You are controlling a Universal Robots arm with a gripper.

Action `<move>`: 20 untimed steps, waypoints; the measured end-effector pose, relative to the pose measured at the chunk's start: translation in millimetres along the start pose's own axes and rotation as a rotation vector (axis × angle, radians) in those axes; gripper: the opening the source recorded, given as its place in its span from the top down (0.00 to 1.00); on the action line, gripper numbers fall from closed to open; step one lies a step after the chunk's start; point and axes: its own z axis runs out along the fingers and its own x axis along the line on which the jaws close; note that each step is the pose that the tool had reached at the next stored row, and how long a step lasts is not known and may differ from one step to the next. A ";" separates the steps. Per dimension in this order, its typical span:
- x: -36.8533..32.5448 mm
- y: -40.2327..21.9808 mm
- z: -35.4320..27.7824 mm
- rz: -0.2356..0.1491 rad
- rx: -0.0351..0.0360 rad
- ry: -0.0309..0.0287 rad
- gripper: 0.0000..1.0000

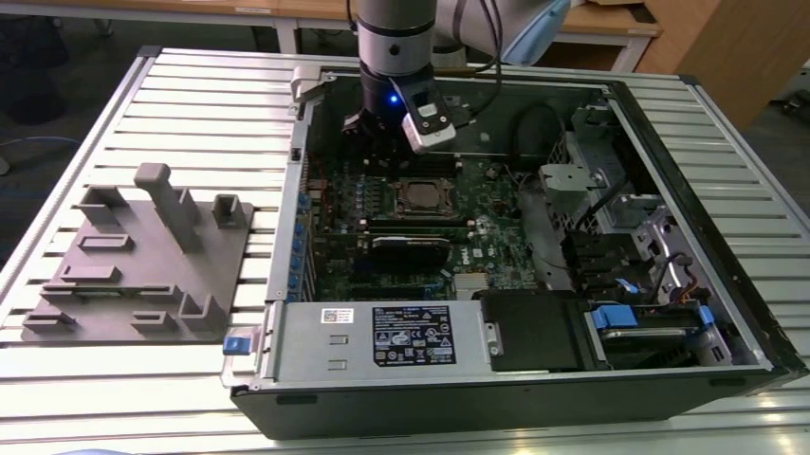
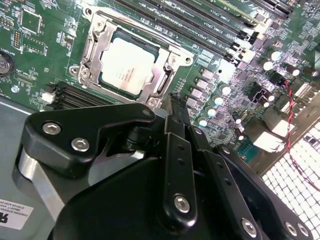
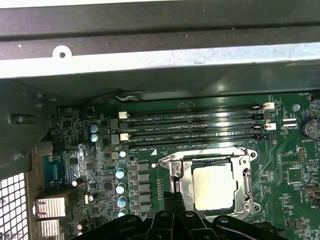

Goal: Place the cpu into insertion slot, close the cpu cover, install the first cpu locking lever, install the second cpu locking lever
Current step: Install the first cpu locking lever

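Hovering at frame centre in the second wrist view, end effector [image 2: 173, 104] together, empty; cpu [image 2: 127, 62] seated, cpu cover [image 2: 167, 75] down; locking levers' state unclear.

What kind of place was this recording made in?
Probably a robotics lab workbench: an open computer case lies on a slatted metal table, a grey fixture tray sits beside it, and wooden desks stand behind.
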 end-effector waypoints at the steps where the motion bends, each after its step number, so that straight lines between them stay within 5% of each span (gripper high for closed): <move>1: 0.0 0.0 -0.4 0.000 0.0003 0.0001 0.89; 20: -0.3 0.2 -7.5 0.000 0.0000 -0.0001 0.89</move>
